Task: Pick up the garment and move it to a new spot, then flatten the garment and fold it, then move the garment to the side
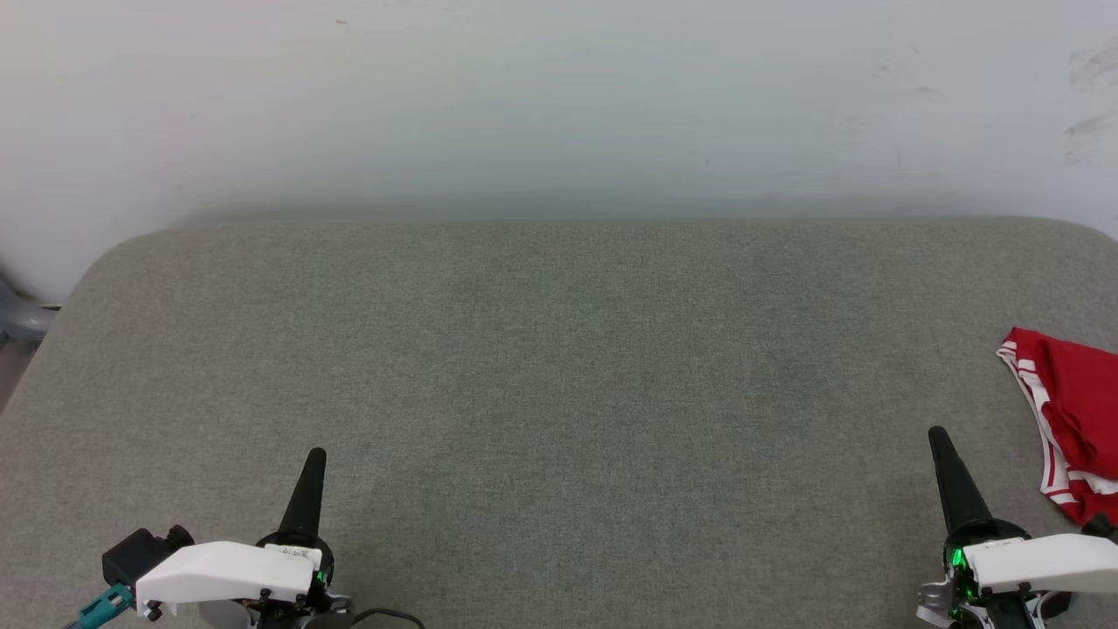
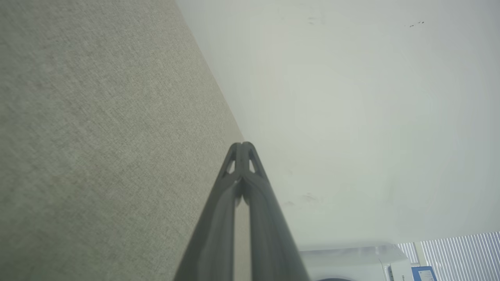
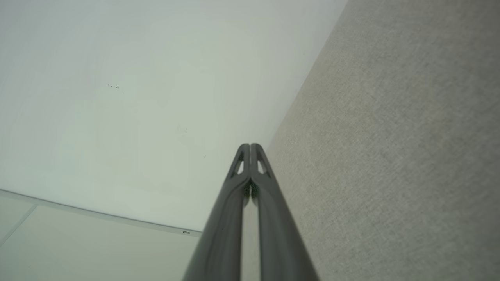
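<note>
The garment, red with red-white striped trim, lies bunched at the right edge of the head view, partly cut off by the frame. My right gripper stands just left of it, apart from the cloth, shut and empty; the right wrist view shows its tips pressed together. At the lower left my left gripper is shut with nothing in it, far from the garment, and its closed tips show in the left wrist view.
A grey-green fabric table spans the head view, with rounded far corners. A white wall rises behind its far edge. A grey object sits off the table's left side.
</note>
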